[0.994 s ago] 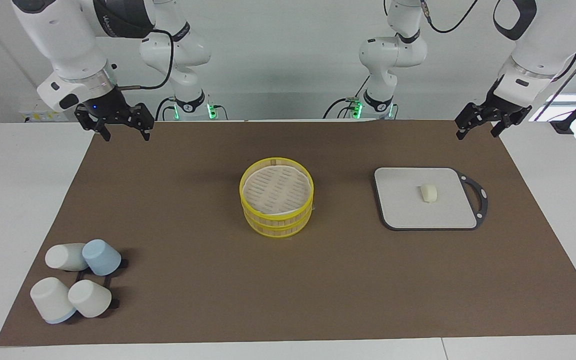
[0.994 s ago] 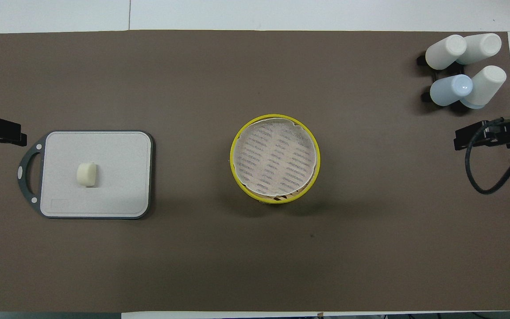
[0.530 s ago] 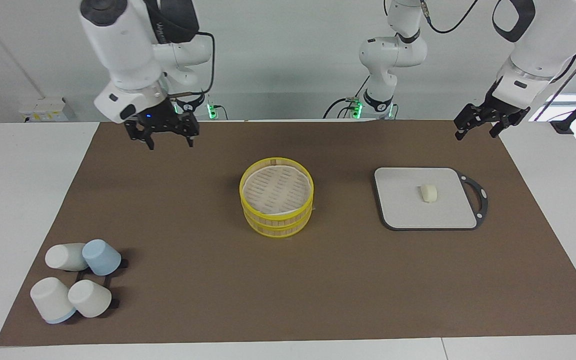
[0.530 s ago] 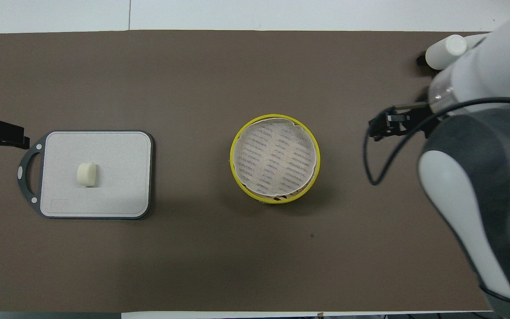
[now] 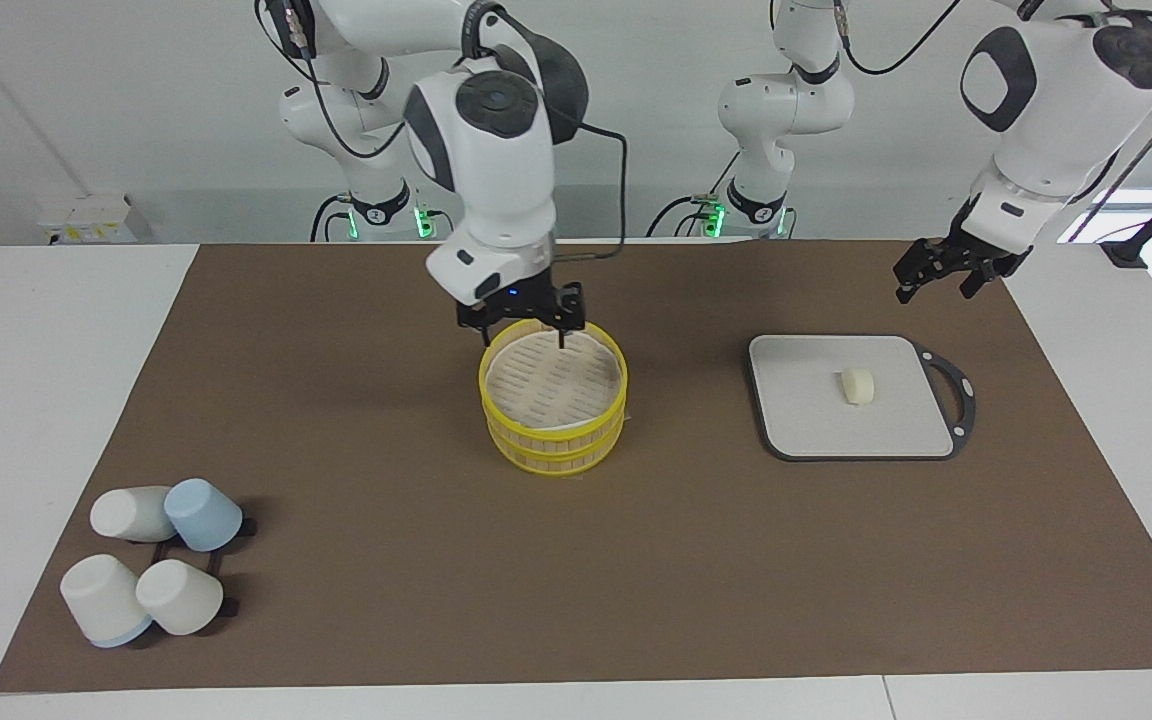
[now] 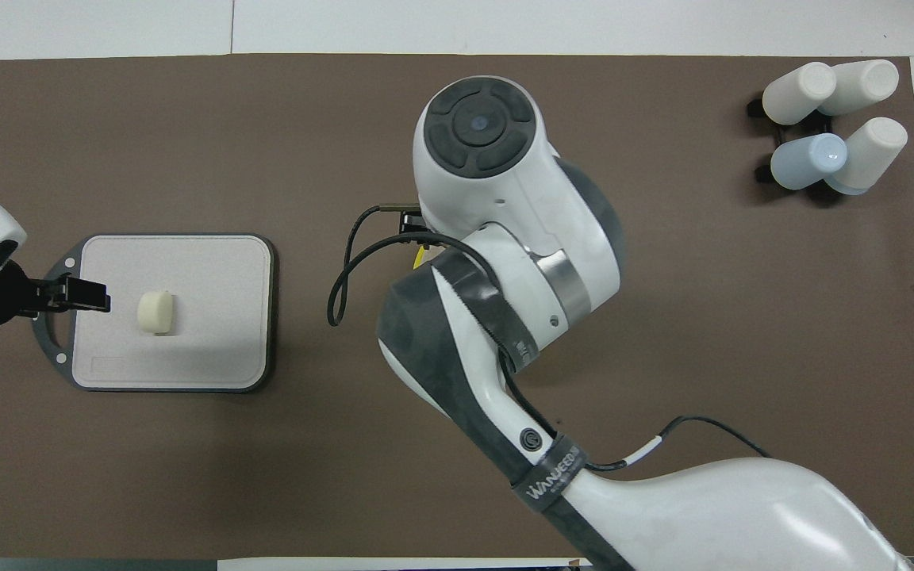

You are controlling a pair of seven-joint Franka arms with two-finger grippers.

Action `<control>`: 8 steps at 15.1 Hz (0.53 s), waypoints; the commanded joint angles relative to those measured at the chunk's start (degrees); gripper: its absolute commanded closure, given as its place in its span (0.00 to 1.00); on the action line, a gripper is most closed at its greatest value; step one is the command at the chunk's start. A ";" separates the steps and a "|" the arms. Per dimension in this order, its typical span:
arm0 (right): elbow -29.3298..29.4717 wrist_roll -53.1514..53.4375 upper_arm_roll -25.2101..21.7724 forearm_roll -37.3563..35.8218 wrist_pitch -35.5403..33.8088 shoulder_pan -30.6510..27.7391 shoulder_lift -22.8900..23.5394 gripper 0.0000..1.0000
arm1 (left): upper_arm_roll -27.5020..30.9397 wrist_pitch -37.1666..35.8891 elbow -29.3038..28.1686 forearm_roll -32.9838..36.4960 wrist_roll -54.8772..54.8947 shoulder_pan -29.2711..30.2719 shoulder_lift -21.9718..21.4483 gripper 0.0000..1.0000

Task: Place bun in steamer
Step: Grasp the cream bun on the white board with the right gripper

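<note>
Two wide grippers | right gripper point(image 5: 522, 322) hovering over steamer point(image 5: 553, 395), risking tipping it | left gripper point(image 5: 946, 271) nearing bun point(image 5: 857, 386), possibly nudging it off cutting board point(image 5: 806, 420)

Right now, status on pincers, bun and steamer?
Right pincer open over steamer rim. Left pincer open, above board handle end. Bun on board, untouched. Steamer open.

The steamer point(image 5: 553, 394) stands mid-table on the mat point(image 5: 576, 560). The board point(image 5: 851, 396) lies beside it toward the left arm's end, with the bun point(image 5: 857, 386) on it. Four cups point(image 5: 151, 560) cluster at the right arm's end — farther from the robots than the steamer. The right gripper point(image 5: 522, 322) hangs over the steamer's far rim — the left gripper point(image 5: 944, 276) over the mat near the board's handle point(image 5: 956, 392).
</note>
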 commanded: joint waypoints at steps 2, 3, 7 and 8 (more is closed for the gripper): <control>-3.91 2.44 0.01 -2.46 6.82 3.55 1.04 0.00 | -0.41 14.64 -11.83 -0.74 1.33 -0.19 0.64 0.00; -5.67 2.53 0.01 -2.46 8.15 3.91 0.78 0.00 | -0.41 16.15 -11.84 -0.74 1.41 -0.45 2.22 0.00; -12.61 2.62 -0.07 -2.82 15.18 6.28 -0.27 0.00 | -0.58 19.93 -11.84 -0.74 7.11 -1.95 5.22 0.00; -13.94 2.53 -0.07 -2.90 15.98 6.37 -0.89 0.00 | -0.58 20.81 -11.67 -0.74 8.35 -1.86 5.75 0.00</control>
